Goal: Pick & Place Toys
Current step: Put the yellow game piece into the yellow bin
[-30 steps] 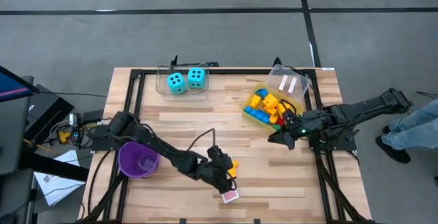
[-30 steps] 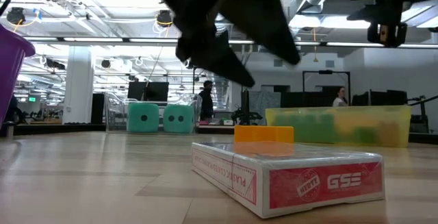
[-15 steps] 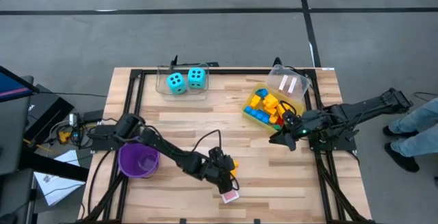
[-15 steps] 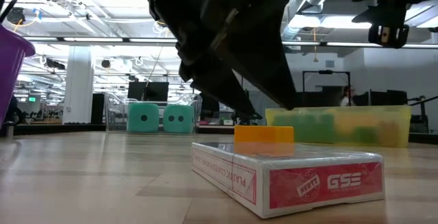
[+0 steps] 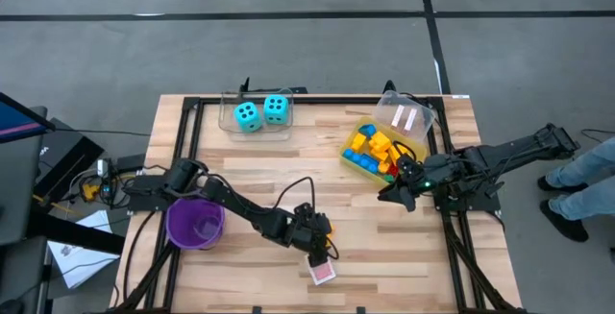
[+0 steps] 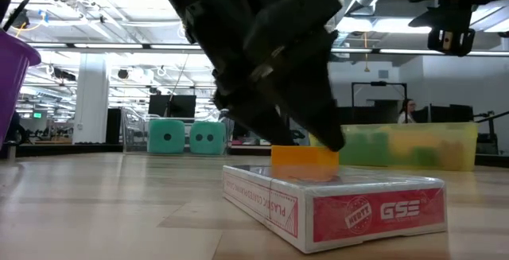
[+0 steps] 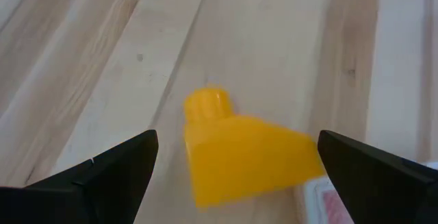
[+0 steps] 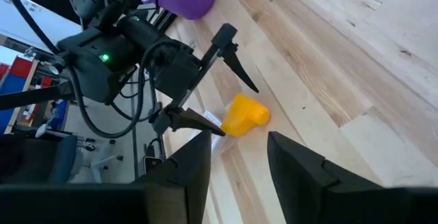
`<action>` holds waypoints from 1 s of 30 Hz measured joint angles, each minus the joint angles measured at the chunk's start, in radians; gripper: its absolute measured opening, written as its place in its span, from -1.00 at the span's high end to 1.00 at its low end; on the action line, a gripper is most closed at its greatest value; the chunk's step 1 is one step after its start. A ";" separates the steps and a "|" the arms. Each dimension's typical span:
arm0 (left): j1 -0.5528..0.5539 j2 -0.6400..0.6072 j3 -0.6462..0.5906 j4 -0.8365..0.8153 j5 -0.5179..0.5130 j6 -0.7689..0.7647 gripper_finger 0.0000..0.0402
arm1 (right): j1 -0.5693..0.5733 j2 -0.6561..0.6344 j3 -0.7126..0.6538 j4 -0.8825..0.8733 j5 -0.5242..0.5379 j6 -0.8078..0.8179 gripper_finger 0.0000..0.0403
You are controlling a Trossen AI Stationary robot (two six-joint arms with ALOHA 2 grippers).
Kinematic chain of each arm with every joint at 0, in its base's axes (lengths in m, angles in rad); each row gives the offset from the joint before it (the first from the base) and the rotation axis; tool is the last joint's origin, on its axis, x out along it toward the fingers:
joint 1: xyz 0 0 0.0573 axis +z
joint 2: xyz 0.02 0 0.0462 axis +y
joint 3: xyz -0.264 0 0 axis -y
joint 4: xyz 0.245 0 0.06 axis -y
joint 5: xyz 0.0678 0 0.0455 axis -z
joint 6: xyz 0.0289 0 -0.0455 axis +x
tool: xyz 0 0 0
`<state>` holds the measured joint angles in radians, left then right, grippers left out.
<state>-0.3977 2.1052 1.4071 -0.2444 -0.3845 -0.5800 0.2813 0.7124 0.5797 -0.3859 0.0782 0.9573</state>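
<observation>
1. The left gripper (image 7: 233, 166) has dropped lower over the yellow brick (image 7: 239, 155), fingers spread wide either side, not touching it.
2. The brick lies on the table (image 5: 250, 170) just beside the pink card box (image 5: 324, 274), unmoved.
3. The right gripper (image 5: 386, 193) waits beside the yellow bin (image 5: 357, 156), fingers partly apart, holding nothing.
</observation>
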 joint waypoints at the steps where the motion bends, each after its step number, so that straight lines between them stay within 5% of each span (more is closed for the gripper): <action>1: 0.000 0.000 -0.001 -0.011 0.000 -0.001 -0.98 | 0.000 0.000 0.000 -0.001 0.000 0.000 0.32; 20: 0.032 0.000 0.000 -0.040 0.028 -0.007 -0.97 | 0.000 0.000 0.000 -0.002 0.000 -0.015 0.32; 30: 0.061 0.000 0.000 -0.030 0.065 -0.008 -0.64 | 0.000 0.000 0.000 -0.002 0.000 -0.023 0.32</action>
<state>-0.3366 2.1052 1.4067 -0.2742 -0.3197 -0.5879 0.2813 0.7121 0.5797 -0.3874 0.0785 0.9342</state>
